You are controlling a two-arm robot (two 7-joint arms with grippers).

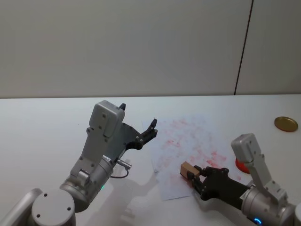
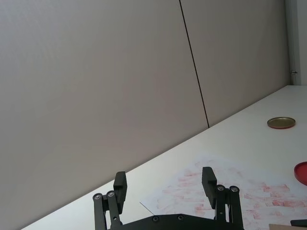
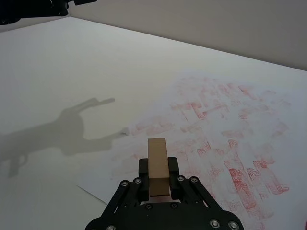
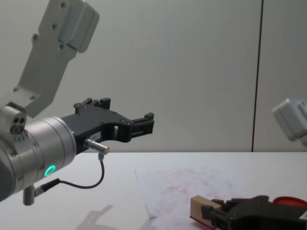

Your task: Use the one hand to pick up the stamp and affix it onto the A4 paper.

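1. In the lower right of the head view, the slim black two-fingered right gripper (image 1: 194, 175) is clamped on the small light-tan rectangular wooden stamp (image 1: 187, 168), which sticks out past its fingertips.
2. The stamp is over the near edge of the large white A4 paper (image 1: 188, 139), smeared with faint red ink marks. Whether it touches the sheet cannot be told.
3. Centre-left, the black left gripper (image 1: 138, 115) hangs above the white tabletop (image 1: 42, 127), fingers spread wide and holding nothing.
4. A flat round red ink pad (image 1: 239, 164) lies just right of the paper, and a round gold lid (image 1: 286, 124) lies at the frame's right edge.
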